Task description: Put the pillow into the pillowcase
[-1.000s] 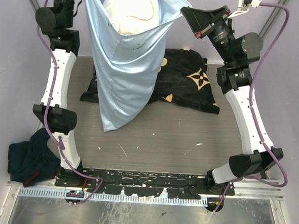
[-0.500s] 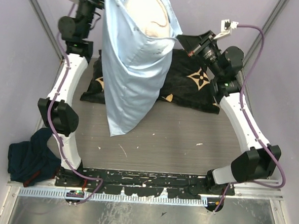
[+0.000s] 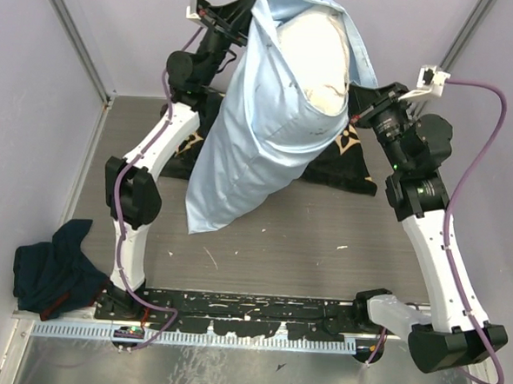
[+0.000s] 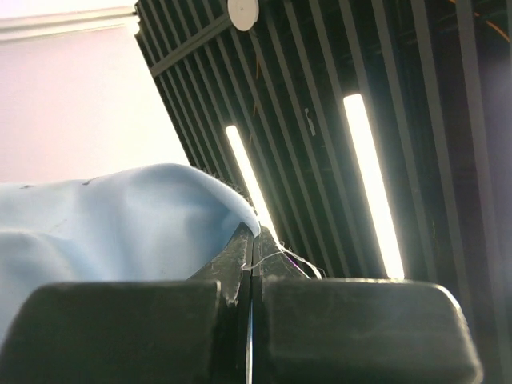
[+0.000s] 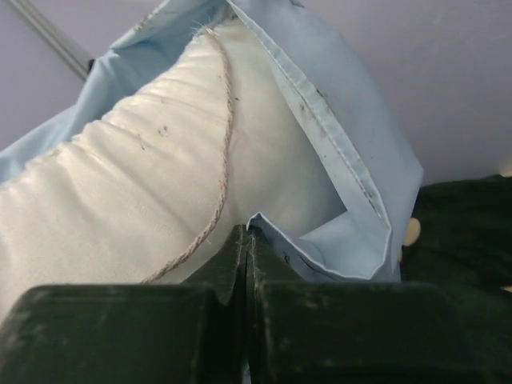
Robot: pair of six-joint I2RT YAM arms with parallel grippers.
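hung over the table (image 3: 305, 247) between left claw (image 4: 252, 240), at its left rim, and right claw (image 5: 244, 236), at its right rim: pillowcase (image 3: 250, 148), mouth up, pillow (image 3: 317, 61) inside and poking out on top. behind it, flat on the table, a spread cloth (image 3: 358, 168). at the near left, beside the left arm's base, a bunched cloth (image 3: 51, 266).

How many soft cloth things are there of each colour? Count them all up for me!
Light blue: 1, the pillowcase
Cream white: 1, the pillow sticking out of its top
Black with tan flowers: 1, the black cloth on the table
Dark blue: 1, the dark blue cloth bunched near the left arm's base
Total: 4
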